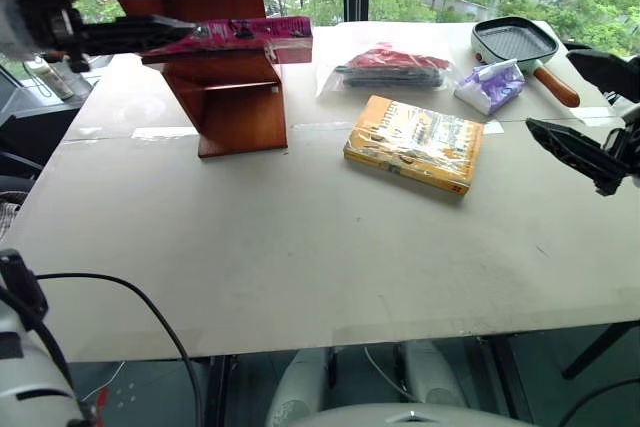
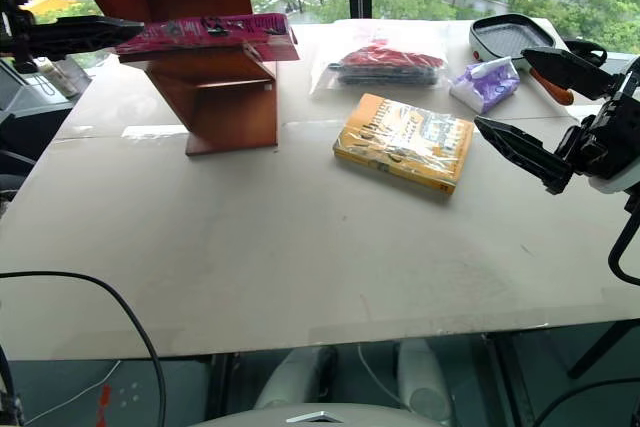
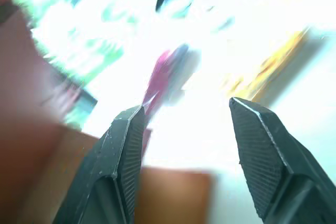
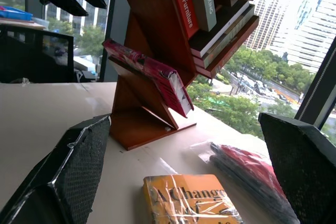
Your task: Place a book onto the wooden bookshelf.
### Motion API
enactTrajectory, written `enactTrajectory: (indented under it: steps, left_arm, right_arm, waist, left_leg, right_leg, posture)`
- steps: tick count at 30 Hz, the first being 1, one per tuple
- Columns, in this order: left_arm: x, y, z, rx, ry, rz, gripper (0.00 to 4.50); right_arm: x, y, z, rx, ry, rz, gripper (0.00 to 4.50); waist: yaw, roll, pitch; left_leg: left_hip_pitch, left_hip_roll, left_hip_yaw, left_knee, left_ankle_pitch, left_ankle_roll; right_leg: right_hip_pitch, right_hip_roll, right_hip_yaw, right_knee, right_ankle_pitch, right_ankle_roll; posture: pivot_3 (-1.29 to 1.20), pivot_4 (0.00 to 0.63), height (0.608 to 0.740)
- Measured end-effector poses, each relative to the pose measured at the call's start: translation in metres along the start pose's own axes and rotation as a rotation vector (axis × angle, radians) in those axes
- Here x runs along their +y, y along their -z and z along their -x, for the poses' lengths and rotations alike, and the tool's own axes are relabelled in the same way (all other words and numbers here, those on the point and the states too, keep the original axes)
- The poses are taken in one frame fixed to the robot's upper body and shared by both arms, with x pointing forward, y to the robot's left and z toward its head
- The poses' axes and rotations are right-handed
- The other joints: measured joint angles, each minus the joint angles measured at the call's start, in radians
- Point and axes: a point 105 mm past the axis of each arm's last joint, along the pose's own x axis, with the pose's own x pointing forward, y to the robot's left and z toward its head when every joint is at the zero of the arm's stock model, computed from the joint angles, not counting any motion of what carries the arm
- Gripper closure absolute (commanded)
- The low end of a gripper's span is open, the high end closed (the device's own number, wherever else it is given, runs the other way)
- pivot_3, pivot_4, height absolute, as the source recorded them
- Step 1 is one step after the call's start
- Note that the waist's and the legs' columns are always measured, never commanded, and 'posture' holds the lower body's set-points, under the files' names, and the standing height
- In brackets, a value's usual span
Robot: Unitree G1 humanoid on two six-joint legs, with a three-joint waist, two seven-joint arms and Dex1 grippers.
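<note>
- On the bookshelf (image 4: 157, 45) lower shelf: book (image 4: 152, 74) lying tilted.
- Left gripper (image 1: 165, 7) beside bookshelf, jaws released, parted.
- Right gripper (image 2: 530, 107) well apart from bookshelf, jaws wide, empty.

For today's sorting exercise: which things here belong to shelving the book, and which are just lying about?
Job: pink book; wooden bookshelf; left claw.
Lying about: yellow book; grill pan; red packet; purple packet.

The red book's spine (image 4: 181, 1) on the wooden bookshelf (image 4: 152, 85) reads "Furniture"; the yellow-orange book (image 4: 189, 200) lying on the table (image 4: 42, 108) shows "A Chang…", cut off by wrapping glare.
</note>
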Motion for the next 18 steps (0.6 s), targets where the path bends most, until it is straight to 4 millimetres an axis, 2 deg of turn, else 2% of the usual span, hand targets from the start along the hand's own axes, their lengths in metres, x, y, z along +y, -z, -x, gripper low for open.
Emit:
enactTrajectory:
  steps: [1, 3, 5, 6, 7, 8, 9, 11, 14, 18]
  left_arm:
    - [-0.004, 0.002, -0.003, -0.012, 0.008, 0.022, 1.88]
    - [-0.026, 0.013, -0.023, -0.129, 0.024, 0.145, 1.88]
    - [-0.054, 0.056, -0.043, -0.137, -0.014, 0.284, 1.88]
    - [-0.079, 0.100, -0.053, -0.078, -0.047, 0.447, 1.88]
    - [-0.097, 0.132, -0.057, 0.000, -0.071, 0.559, 1.88]
    - [-0.105, 0.149, -0.056, 0.051, -0.096, 0.590, 1.88]
    - [-0.108, 0.158, -0.053, 0.082, -0.127, 0.588, 1.88]
    - [-0.104, 0.164, -0.045, 0.106, -0.187, 0.512, 1.88]
    - [-0.102, 0.179, -0.029, 0.153, -0.225, 0.477, 1.88]
    - [-0.091, 0.205, 0.001, 0.222, -0.291, 0.494, 1.88]
  right_arm:
    - [0.000, 0.001, 0.000, 0.004, -0.001, -0.002, 0.00]
    - [0.001, 0.008, 0.003, 0.040, 0.005, -0.007, 0.00]
    - [0.005, 0.024, 0.010, 0.126, 0.025, -0.027, 0.00]
    - [0.008, 0.043, 0.020, 0.213, 0.056, -0.065, 0.00]
    - [0.010, 0.060, 0.030, 0.287, 0.091, -0.102, 0.00]
    - [0.011, 0.069, 0.038, 0.338, 0.115, -0.118, 0.00]
    - [0.014, 0.078, 0.045, 0.384, 0.133, -0.133, 0.00]
    - [0.021, 0.086, 0.060, 0.447, 0.165, -0.146, 0.00]
    - [0.027, 0.086, 0.077, 0.482, 0.217, -0.155, 0.00]
    - [0.032, 0.089, 0.105, 0.537, 0.294, -0.186, 0.00]
  waist:
    - [0.002, 0.000, 0.000]
    - [0.008, 0.004, -0.002]
    - [0.013, 0.007, -0.005]
    - [0.013, 0.005, -0.005]
    - [0.013, 0.001, -0.002]
    - [0.018, -0.002, -0.001]
    - [0.023, -0.002, -0.001]
    - [0.041, 0.002, -0.003]
    - [0.048, 0.007, -0.006]
    - [0.049, 0.007, -0.006]
  left_leg:
    - [0.001, 0.000, 0.000, 0.000, 0.000, 0.000]
    - [0.003, 0.000, 0.002, 0.000, 0.000, 0.000]
    - [0.005, 0.000, 0.004, -0.002, 0.000, 0.000]
    - [0.004, 0.000, 0.005, -0.002, 0.000, -0.001]
    - [0.002, 0.001, 0.005, -0.002, 0.000, -0.001]
    - [-0.003, 0.001, 0.004, -0.002, 0.000, -0.001]
    - [-0.003, 0.001, 0.004, -0.002, 0.000, -0.001]
    - [0.000, 0.001, 0.006, -0.003, -0.001, -0.001]
    - [0.006, 0.001, 0.008, -0.005, -0.001, 0.000]
    - [0.012, 0.001, 0.008, -0.005, -0.001, 0.001]
  right_leg:
    - [0.000, 0.000, 0.000, -0.001, 0.000, 0.000]
    - [0.002, -0.001, 0.002, -0.001, 0.000, 0.000]
    - [0.004, -0.001, 0.005, -0.004, 0.000, 0.000]
    - [0.002, 0.000, 0.007, -0.005, 0.000, 0.000]
    - [-0.001, 0.001, 0.007, -0.004, 0.001, -0.001]
    - [-0.006, 0.002, 0.007, -0.003, 0.001, -0.002]
    - [-0.005, 0.001, 0.007, -0.002, 0.001, -0.002]
    - [-0.003, 0.001, 0.007, -0.003, 0.001, -0.002]
    - [0.006, 0.002, 0.005, -0.012, 0.001, -0.002]
    - [0.015, 0.001, 0.002, -0.016, 0.001, -0.002]
  posture:
    - [0.00, 0.150, 0.740]
    - [0.00, 0.150, 0.740]
    - [0.00, 0.150, 0.740]
    - [0.00, 0.150, 0.740]
    - [0.00, 0.150, 0.740]
    - [0.00, 0.150, 0.740]
    - [0.00, 0.150, 0.740]
    - [0.00, 0.150, 0.740]
    - [0.00, 0.150, 0.740]
    - [0.00, 0.150, 0.740]
